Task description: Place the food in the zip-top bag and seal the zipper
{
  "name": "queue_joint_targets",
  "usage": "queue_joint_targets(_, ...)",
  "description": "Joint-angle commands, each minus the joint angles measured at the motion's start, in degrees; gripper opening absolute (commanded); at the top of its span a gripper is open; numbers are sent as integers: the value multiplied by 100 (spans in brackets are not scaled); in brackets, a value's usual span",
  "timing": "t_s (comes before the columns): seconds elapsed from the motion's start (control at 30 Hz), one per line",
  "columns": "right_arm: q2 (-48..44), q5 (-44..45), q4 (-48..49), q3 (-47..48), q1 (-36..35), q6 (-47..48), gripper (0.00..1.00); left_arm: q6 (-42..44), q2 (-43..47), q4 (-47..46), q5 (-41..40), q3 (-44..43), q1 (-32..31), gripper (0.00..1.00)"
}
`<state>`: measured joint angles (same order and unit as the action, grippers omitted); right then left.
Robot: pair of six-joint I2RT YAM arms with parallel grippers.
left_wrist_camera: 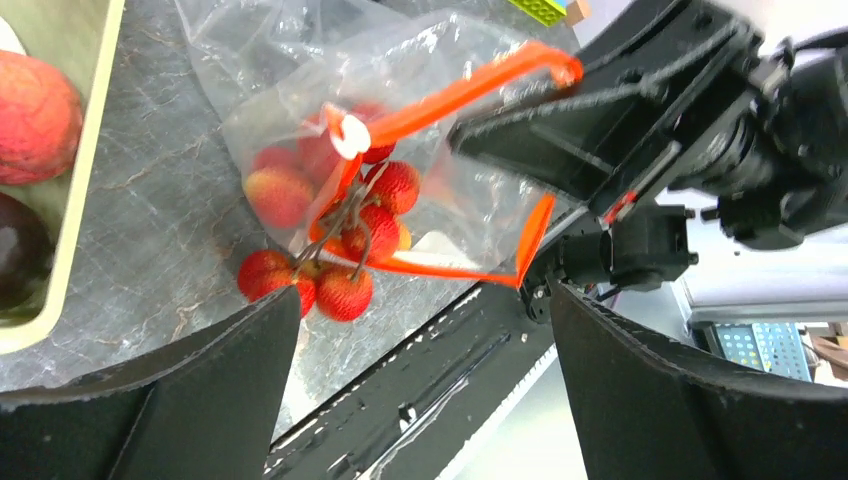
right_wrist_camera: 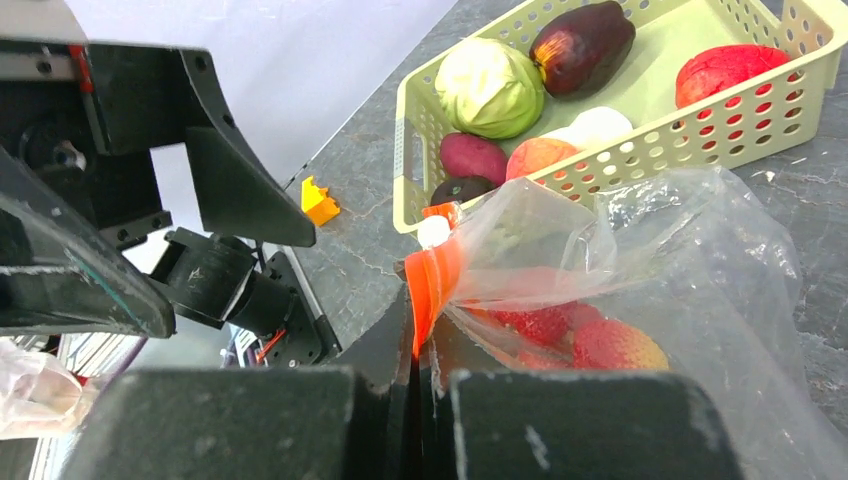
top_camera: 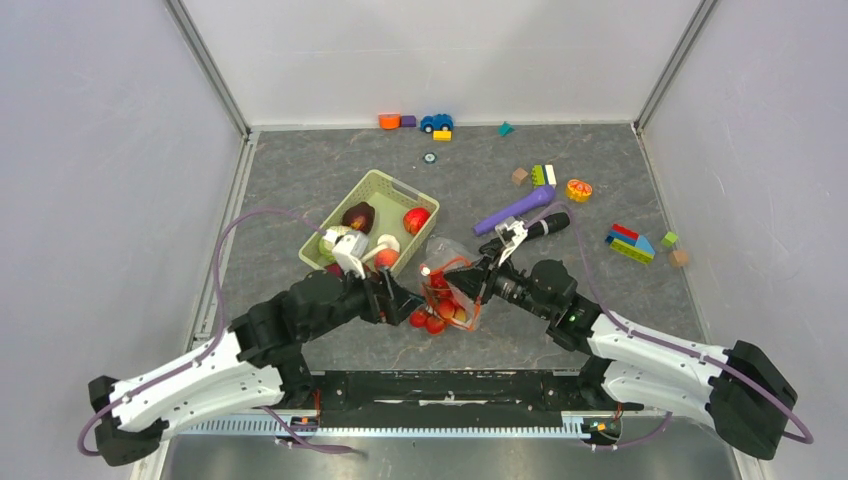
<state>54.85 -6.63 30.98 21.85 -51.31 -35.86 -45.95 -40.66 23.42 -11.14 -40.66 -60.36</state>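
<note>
I am looking down on the grey marbled desk (top_camera: 560, 320), where both arms are pointing inward toward the middle of the top view. The light-green slotted basket (top_camera: 385, 198) is sitting left of centre. It is holding most of the food, showing at the upper right of the right wrist view: a green cabbage (right_wrist_camera: 490, 85), a dark purple piece (right_wrist_camera: 583, 45), a red fruit (right_wrist_camera: 730, 70), a peach apple (right_wrist_camera: 540, 155) and a white piece (right_wrist_camera: 600, 125).

The zip-top bag (top_camera: 445, 262) is lying just right of the basket's lower corner, between the two end effectors. It is looking clear and crinkly, with its mouth gaping toward the left wrist camera. A white label (left_wrist_camera: 440, 245) is showing faintly through the plastic at the centre of that view, and I am finding its print too blurred to read.

The left end effector (left_wrist_camera: 425, 293) is hanging wide open, its fingers spread toward the lower corners of its frame and gripping nothing. The right end effector (right_wrist_camera: 420, 370) is pinching tight on the zipper (left_wrist_camera: 450, 100), the orange-red strip looping around the bag's mouth.

A cluster of red bumpy fruits (left_wrist_camera: 370, 225) is lying across that mouth. Some are sitting inside the plastic, and some are hanging by their stems over the lower strip. The small white slider (left_wrist_camera: 347, 135) is sitting at the strip's upper-left bend.
</note>
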Motion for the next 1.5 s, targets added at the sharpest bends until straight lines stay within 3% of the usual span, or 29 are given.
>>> queue_joint_targets(0.0,-72,-639,31,540,138,-156,0,508,852,-485,350,915,-19,100)
queue_joint_targets(0.13,-48,-895,-25,654,155,-272,0,562,1291,-1018,201,1301,-20,100)
queue_joint_targets(0.23,-14,-1028,119,621,156,-446,0,702,1052,-1251,18,1321,-19,98)
queue_joint_targets(0.37,61,-1112,174,587,159,-564,0,981,341,-1578,-320,1036,-12,81)
queue_joint_targets(0.53,87,-1163,233,540,158,-649,0,1124,-447,-1864,-543,736,-19,72)
queue_joint_targets(0.6,79,-1193,254,540,164,-663,0,1109,-676,-1902,-584,710,-15,64)
queue_joint_targets(0.7,65,-1235,261,541,162,-661,0,1041,-901,-1868,-639,678,-19,41)
queue_joint_targets(0.8,81,-1173,88,570,186,-584,0,1015,-917,-1807,-445,615,-15,2)
queue_joint_targets(0.97,313,-1139,-151,663,245,-234,0,586,-837,-1507,-452,506,-25,2)
queue_joint_targets(1.03,484,-1153,-747,906,244,204,13,166,-873,-1356,-698,450,-24,2)
queue_joint_targets(1.1,604,-961,-1389,1085,233,647,40,-265,-997,-958,-1036,242,-24,2)
queue_joint_targets(1.2,515,-100,-2348,1190,229,1106,71,-718,-1249,-382,-1339,-151,-22,2)
queue_joint_targets(1.23,423,288,-2653,1190,218,1182,77,-808,-1311,-313,-1361,-229,-27,2)
queue_joint_targets(1.37,-64,1336,-3376,957,140,1166,82,-1135,-1434,-208,-1490,-390,-26,2)
queue_joint_targets(1.47,-417,1462,-3472,709,-59,943,83,-1222,-1604,0,-1655,-666,-33,2)
